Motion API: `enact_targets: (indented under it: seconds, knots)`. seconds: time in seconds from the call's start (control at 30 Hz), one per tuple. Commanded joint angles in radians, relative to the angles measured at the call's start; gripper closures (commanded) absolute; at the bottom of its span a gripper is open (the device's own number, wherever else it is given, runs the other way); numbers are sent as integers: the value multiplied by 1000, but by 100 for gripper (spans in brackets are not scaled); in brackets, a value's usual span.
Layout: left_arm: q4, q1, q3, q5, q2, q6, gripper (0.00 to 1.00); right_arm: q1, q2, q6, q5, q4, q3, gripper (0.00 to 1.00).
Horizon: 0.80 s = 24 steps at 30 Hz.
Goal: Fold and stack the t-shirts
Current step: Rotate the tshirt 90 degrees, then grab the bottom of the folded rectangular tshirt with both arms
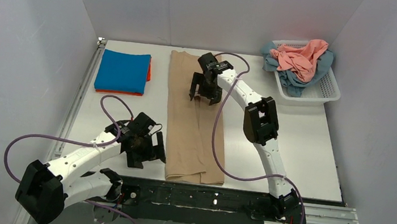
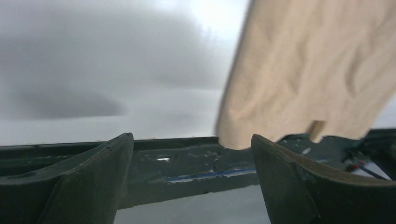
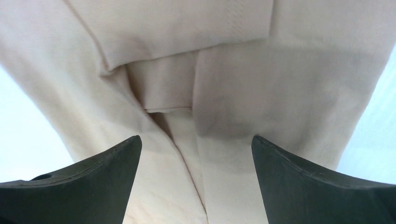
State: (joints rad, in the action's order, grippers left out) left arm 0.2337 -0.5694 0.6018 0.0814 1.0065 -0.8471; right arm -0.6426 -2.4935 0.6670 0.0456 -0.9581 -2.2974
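Note:
The tan-beige t-shirt [image 1: 192, 122] lies as a long narrow folded strip down the middle of the table; it also shows in the left wrist view [image 2: 317, 70] and the right wrist view [image 3: 201, 70]. My right gripper [image 1: 205, 97] is open and empty over its far half. My left gripper [image 1: 148, 153] is open and empty beside the strip's near left edge. The bright blue t-shirt [image 1: 123, 71] lies folded on top of the folded orange-red t-shirt [image 1: 149, 70] at the far left. The salmon-pink t-shirt [image 1: 301, 57] and the dusty teal-blue t-shirt [image 1: 297, 81] lie crumpled in the basket.
The white plastic lattice basket [image 1: 329, 91] stands at the far right. A black rail [image 1: 203, 198] runs along the table's near edge, also in the left wrist view [image 2: 196, 158]. White walls close in the left, back and right sides.

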Motion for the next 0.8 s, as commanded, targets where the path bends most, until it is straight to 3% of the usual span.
enact_targets:
  seconds: [0.0, 0.27, 0.47, 0.77]
  knots:
    - [-19, 1, -6, 194, 17, -16, 2, -1, 245, -82, -81, 157, 97, 4]
    - [-85, -111, -39, 258, 97, -34, 3, -5, 715, -51, -134, 401, 758, 5]
    - [-85, -150, -53, 241, 158, -35, 23, -8, 991, 4, -169, 418, 1166, 7]
    - [-101, -185, -66, 232, 233, -46, 39, -36, 1219, 107, -240, 403, 1525, 10]
